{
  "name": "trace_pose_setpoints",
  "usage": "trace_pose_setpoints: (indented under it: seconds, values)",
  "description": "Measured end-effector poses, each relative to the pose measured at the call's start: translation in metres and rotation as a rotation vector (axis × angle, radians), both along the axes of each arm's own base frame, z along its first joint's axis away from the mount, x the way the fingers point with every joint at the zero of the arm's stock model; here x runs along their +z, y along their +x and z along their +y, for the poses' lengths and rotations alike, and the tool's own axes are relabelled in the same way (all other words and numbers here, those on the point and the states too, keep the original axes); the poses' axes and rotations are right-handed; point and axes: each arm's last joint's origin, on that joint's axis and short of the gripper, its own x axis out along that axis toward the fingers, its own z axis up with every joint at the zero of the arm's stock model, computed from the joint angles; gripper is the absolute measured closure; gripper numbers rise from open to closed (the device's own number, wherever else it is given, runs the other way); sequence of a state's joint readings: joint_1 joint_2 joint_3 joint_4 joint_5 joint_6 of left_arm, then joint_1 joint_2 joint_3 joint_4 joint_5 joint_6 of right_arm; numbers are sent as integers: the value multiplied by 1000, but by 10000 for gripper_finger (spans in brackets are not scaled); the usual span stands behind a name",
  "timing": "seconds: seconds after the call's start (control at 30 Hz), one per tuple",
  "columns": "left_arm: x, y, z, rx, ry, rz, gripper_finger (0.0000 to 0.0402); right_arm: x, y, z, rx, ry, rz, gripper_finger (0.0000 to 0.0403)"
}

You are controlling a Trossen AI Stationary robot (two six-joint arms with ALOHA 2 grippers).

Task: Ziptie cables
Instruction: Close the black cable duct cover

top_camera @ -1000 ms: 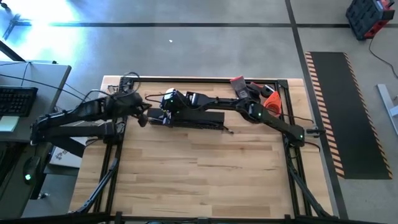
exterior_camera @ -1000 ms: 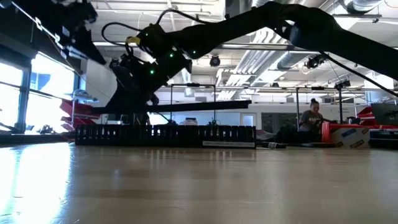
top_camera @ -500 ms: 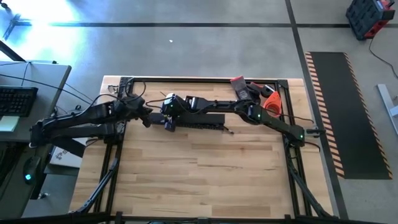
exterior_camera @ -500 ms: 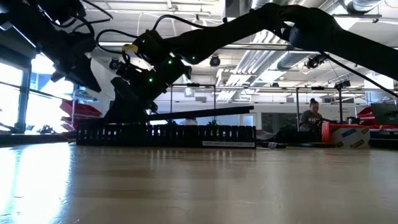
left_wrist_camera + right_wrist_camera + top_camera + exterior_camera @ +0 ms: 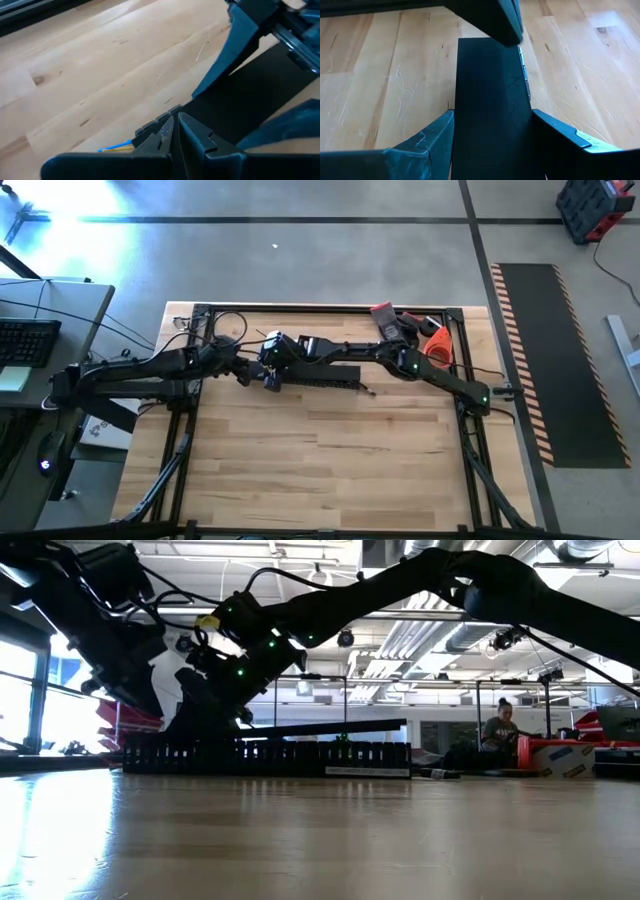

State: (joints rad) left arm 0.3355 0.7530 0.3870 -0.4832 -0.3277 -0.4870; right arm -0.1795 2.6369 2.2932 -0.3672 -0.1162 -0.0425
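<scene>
Gripping the flat black strip [image 5: 490, 110] across its width, the right gripper [image 5: 272, 370] has one finger [image 5: 427, 142] against each long edge, so the fingers stand apart by the width of the strip and are clamped on it. The grip sits at the end of the strip nearest the left arm. In the low view the strip [image 5: 320, 726] hangs clear of the worktop [image 5: 320, 450], just above the slotted duct [image 5: 270, 755], which lies on the worktop towards its far side.

The left gripper [image 5: 243, 372] sits just beside the right gripper, at the same end of the strip. Its fingers [image 5: 192, 135] are pressed together with nothing between them. Their tips point at the corner of the strip, with the toothed end of the duct just beside them. A short blue and yellow wire [image 5: 117, 147] shows next to the left fingers.

The cables show in the left wrist view as the short blue and yellow wire. A thin pale line [image 5: 524, 72] runs along one long edge of the strip, beyond the right fingers. Whether this is part of the cables cannot be told. Nothing wire-like lies between either pair of fingers.

Red and orange hand tools [image 5: 410, 330] lie at the far right corner of the worktop, well apart from both grippers.
</scene>
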Motion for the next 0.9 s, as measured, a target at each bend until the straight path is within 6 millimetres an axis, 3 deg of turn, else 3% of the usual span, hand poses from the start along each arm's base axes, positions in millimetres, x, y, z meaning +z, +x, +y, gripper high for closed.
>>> trace_pose_setpoints:
  seconds: [0.9]
  values:
    - [2, 10, 1, -55, 6, -52, 401, 4, 4, 7, -17, 16, -26, 193]
